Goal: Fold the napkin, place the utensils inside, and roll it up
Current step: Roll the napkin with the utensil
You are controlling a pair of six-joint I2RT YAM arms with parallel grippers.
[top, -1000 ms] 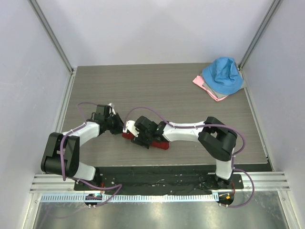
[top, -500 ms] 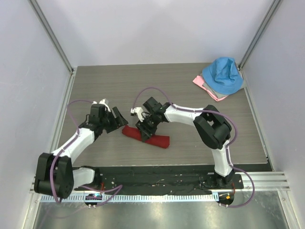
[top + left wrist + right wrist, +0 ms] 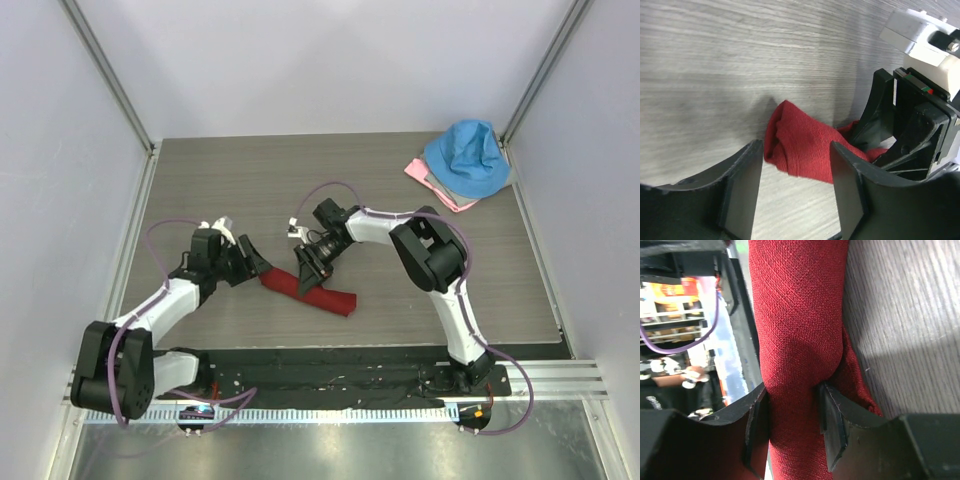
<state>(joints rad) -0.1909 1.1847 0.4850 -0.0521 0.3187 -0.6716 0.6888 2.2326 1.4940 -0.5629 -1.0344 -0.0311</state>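
Note:
The dark red napkin (image 3: 335, 298) lies rolled into a slim log on the table, slanting from left down to right. My right gripper (image 3: 308, 275) is shut on the roll near its left half; in the right wrist view both pads press into the napkin (image 3: 795, 315) on either side at the right gripper (image 3: 792, 400). My left gripper (image 3: 256, 268) stands open just off the roll's left end; the napkin (image 3: 800, 145) sits beyond its fingertips, untouched by the left gripper (image 3: 795, 160). The right gripper (image 3: 910, 125) shows behind it. The utensils are hidden.
A bright blue cloth (image 3: 468, 160) lies over a pale pink cloth (image 3: 428, 178) in the back right corner. Grey walls with metal posts close the table in on three sides. A black base plate (image 3: 330, 372) runs along the near edge.
My left gripper has opened, let go of the roll's left end and risen a little. My right gripper has narrowed onto the roll while its arm swung farther back.

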